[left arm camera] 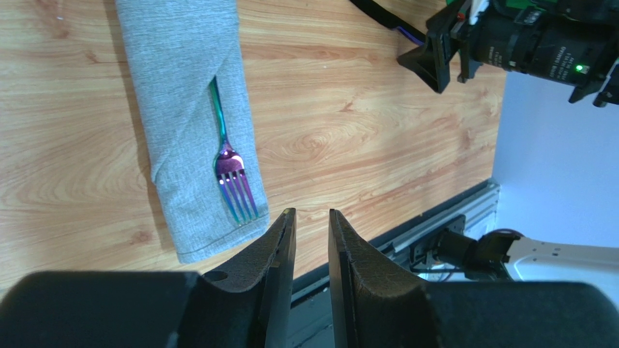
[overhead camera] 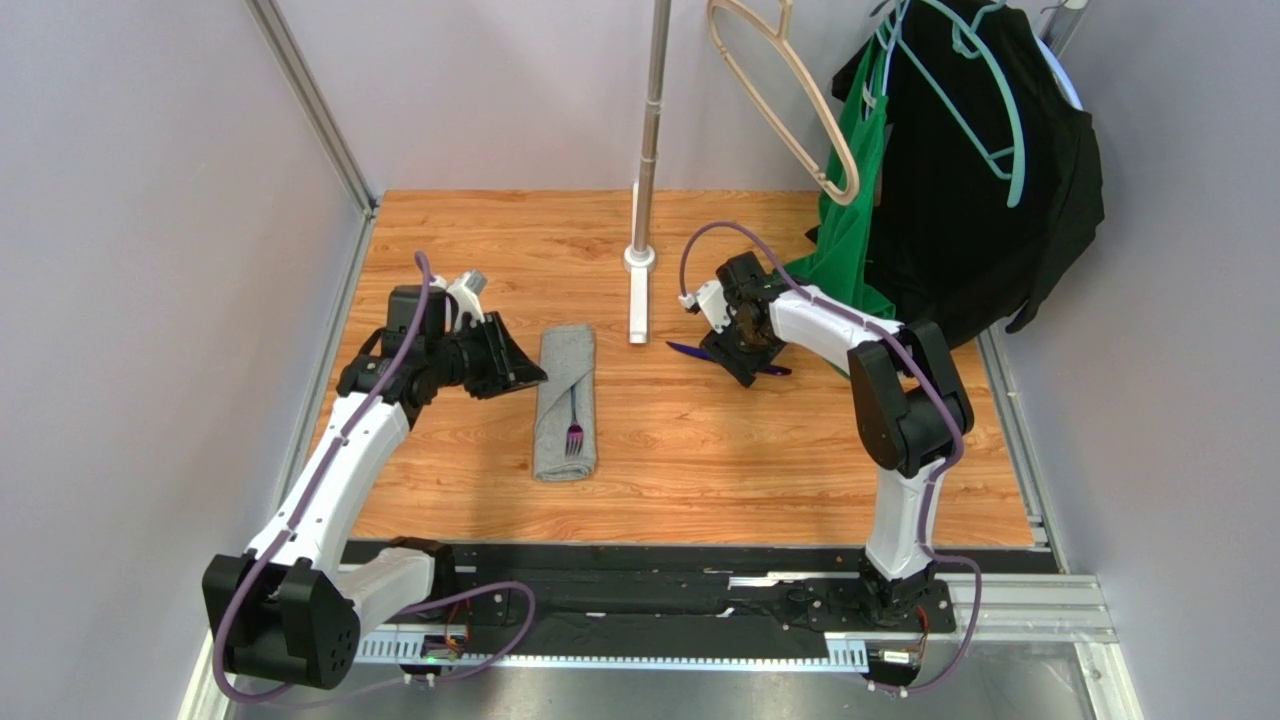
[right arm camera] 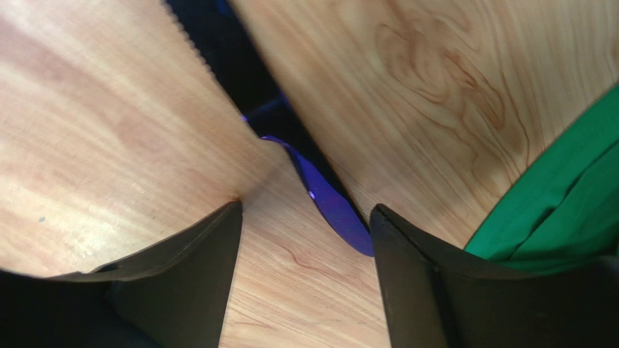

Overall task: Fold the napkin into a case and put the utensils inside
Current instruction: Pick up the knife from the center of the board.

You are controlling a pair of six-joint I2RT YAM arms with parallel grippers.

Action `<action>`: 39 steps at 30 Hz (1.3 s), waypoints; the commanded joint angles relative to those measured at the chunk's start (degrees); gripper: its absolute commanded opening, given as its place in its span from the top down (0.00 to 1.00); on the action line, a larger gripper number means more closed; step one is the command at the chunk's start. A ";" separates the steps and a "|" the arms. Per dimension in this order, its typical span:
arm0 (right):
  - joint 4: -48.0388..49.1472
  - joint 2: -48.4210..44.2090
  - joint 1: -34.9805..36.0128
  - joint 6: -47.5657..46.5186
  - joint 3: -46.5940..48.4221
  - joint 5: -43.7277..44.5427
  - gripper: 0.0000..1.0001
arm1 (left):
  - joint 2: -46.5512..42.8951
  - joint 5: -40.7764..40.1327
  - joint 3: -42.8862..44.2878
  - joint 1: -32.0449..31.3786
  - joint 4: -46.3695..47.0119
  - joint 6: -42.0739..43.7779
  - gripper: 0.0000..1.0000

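Right wrist: right fingers (right arm camera: 196,275) apart, straddling purple utensil (right arm camera: 330,206) on counter (right arm camera: 94,145), unclamped.
Long axis runs diagonally across the gap; case (overhead camera: 556,375) holding fork (overhead camera: 573,428) lies well left, beside slightly parted, empty left fingers (left arm camera: 280,246).

Narrow folded heather-grey cloth case (overhead camera: 565,375) lies flat, iridescent silvery fork (left arm camera: 233,172) handle tucked inside; dark purple straight utensil (right arm camera: 330,206) lies well apart.
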 commanded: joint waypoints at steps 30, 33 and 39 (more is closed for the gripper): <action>4.29 -4.57 1.45 -9.71 -4.18 -9.85 0.39 | 16.69 19.15 12.48 -0.76 -0.74 3.74 0.55; 2.09 -2.72 -0.49 -12.79 -1.71 -12.76 0.38 | 15.98 19.50 11.60 -0.76 -0.74 3.92 0.55; -0.28 0.88 -4.09 -17.63 2.58 -17.41 0.34 | 14.84 20.03 9.23 -0.93 0.23 3.48 0.55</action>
